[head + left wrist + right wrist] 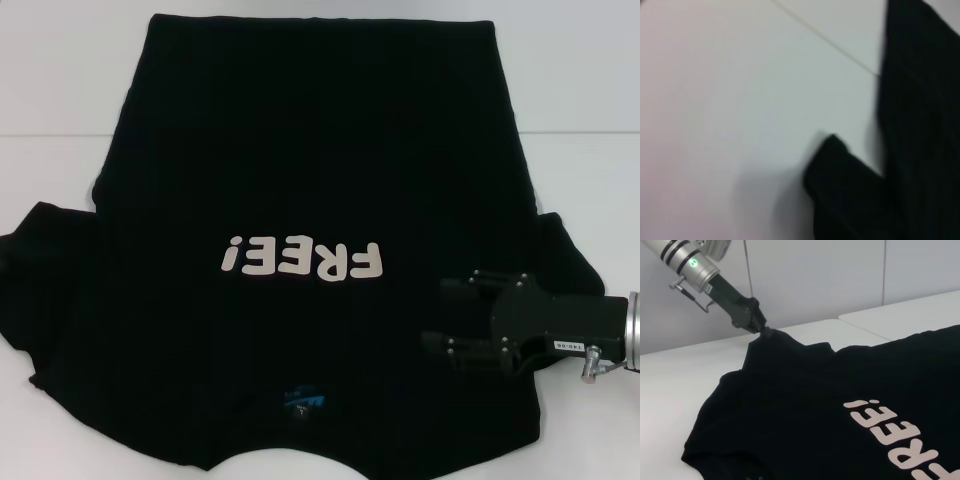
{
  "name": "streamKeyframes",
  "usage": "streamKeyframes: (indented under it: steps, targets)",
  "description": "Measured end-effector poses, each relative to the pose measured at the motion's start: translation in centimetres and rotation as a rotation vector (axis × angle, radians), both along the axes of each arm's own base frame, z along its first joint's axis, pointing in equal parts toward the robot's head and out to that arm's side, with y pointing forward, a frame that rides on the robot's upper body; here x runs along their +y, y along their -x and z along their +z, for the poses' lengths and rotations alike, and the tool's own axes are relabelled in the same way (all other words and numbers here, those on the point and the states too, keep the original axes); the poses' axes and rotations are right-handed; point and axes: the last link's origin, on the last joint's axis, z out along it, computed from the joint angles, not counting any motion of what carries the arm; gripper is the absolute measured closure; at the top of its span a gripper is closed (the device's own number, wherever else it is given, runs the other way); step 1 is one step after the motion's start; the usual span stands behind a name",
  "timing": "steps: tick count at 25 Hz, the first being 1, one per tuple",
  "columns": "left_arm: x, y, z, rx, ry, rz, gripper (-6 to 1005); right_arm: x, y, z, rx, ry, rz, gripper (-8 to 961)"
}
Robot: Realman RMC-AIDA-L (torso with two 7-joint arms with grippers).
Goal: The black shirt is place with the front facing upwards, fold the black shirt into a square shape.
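Black cloth covers most of your work area: the black shirt [300,200] lies flat and face up on the white table [60,100], its white lettering [302,260] reading upside down to you, collar and blue neck label [302,402] nearest the robot and the hem at the far edge. This layout puts both sleeves within reach of the arms, one to each side.

The left sleeve [785,347] is drawn up into a small peak, because the left gripper [765,330] has its jaws pressed together on that sleeve's tip; judge this as the start of a fold toward the shirt's middle. Only the right wrist view shows this grip.

The right gripper [470,320] hangs just above the cloth beside the right sleeve [565,260], jaws spread, holding nothing. Expect it to take that sleeve for the matching fold.

The table is smooth and white, with a thin seam [825,40] between panels, so the cloth should slide easily. Behind it stands a plain pale wall [815,275] with vertical panel joints
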Motion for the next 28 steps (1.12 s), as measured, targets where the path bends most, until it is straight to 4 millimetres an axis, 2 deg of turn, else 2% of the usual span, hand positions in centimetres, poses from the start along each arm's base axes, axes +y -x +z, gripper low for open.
streamKeyframes:
  steps: [2,7,11,14,17,21,25,28]
  targets:
    - [0.7,-1.1,-0.3,-0.001,0.017,-0.043,985,0.0,0.0,0.0,-0.001,0.000,0.000,155]
    - [2.9,-5.8,-2.1,0.004,0.090,-0.191,982,-0.1,-0.2,-0.3,-0.005,-0.001,-0.012,154]
    - [4.2,-9.6,-4.7,0.030,0.178,-0.305,980,-0.1,-0.2,-0.6,-0.012,-0.004,-0.018,154]
    - [4.5,-11.5,-6.8,0.030,0.223,-0.359,979,-0.1,-0.3,-0.7,-0.012,-0.004,-0.020,154]
    - [4.4,-12.3,-8.3,0.011,0.236,-0.383,977,-0.2,-0.3,-0.8,-0.010,-0.003,-0.022,154]
    - [4.2,-12.4,-9.1,-0.022,0.236,-0.373,975,-0.3,-0.4,-0.9,-0.009,-0.002,-0.026,153]
    - [3.6,-12.4,-8.8,-0.076,0.239,-0.428,913,-0.3,-0.4,-0.8,-0.005,-0.006,-0.031,153]
    - [2.5,-12.6,-8.0,-0.145,0.190,-0.578,850,-0.2,-0.5,-0.5,0.017,-0.017,-0.054,153]
